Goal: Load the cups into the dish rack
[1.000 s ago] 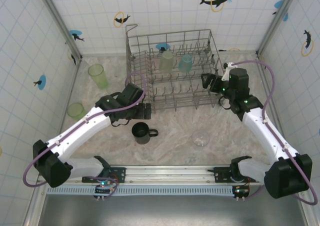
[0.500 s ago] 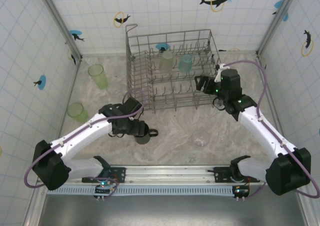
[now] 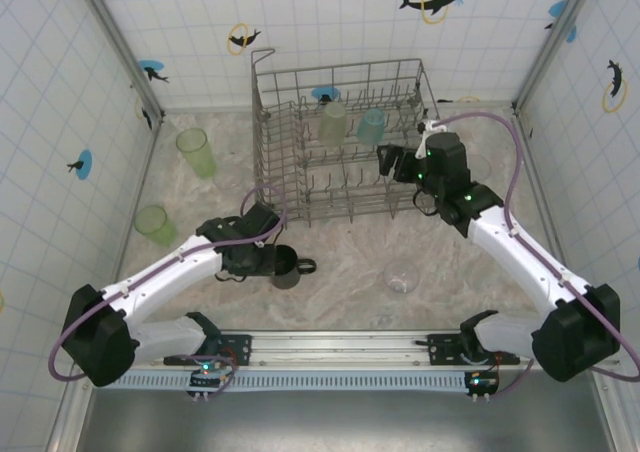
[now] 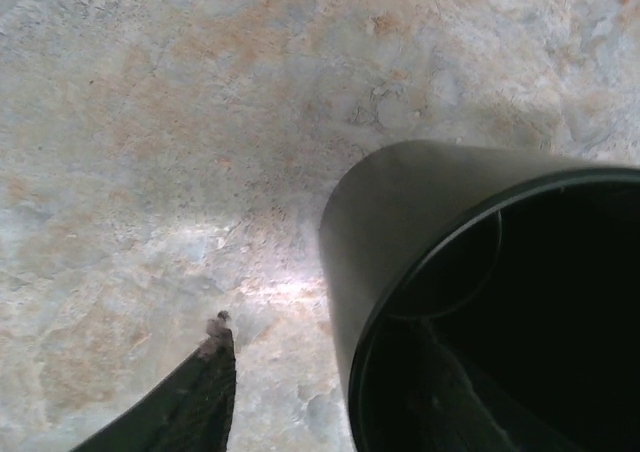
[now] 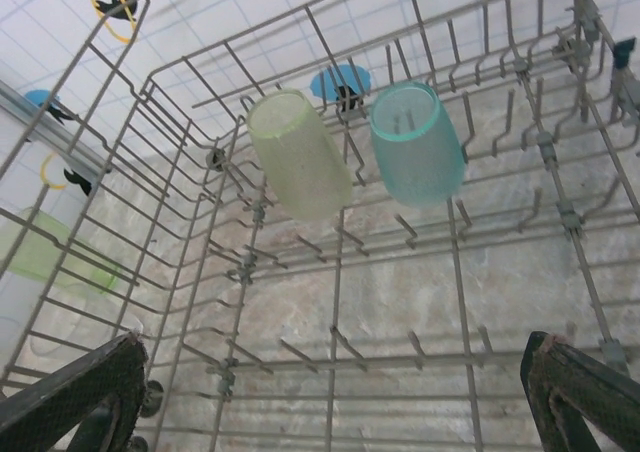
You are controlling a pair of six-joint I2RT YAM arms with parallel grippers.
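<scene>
A black mug [image 3: 289, 269] with a handle stands on the table in front of the dish rack [image 3: 280, 187]. My left gripper [image 3: 268, 261] is down at its left rim. In the left wrist view the black mug [image 4: 400, 212] is close up. One finger [image 4: 200, 392] is outside with a gap to the wall, and the other is dimly seen inside; left gripper [image 4: 330, 347] half open and closing. My right gripper [image 3: 386, 160] hangs open over the rack's right side. A light green cup [image 5: 298, 152] and a teal cup [image 5: 417, 142] lie in the dish rack [image 5: 336, 302]; right gripper [image 5: 335, 402].
Two green tumblers [image 3: 196, 152] [image 3: 153, 224] stand on the table left of the rack. A clear glass [image 3: 401, 276] stands front right of the mug. Tiled walls close in on three sides, and the rail with the arm bases runs along the near edge.
My left gripper moved down and toward the near edge onto the black mug's rim, and its jaws narrowed. My right gripper moved left over the rack, staying open.
</scene>
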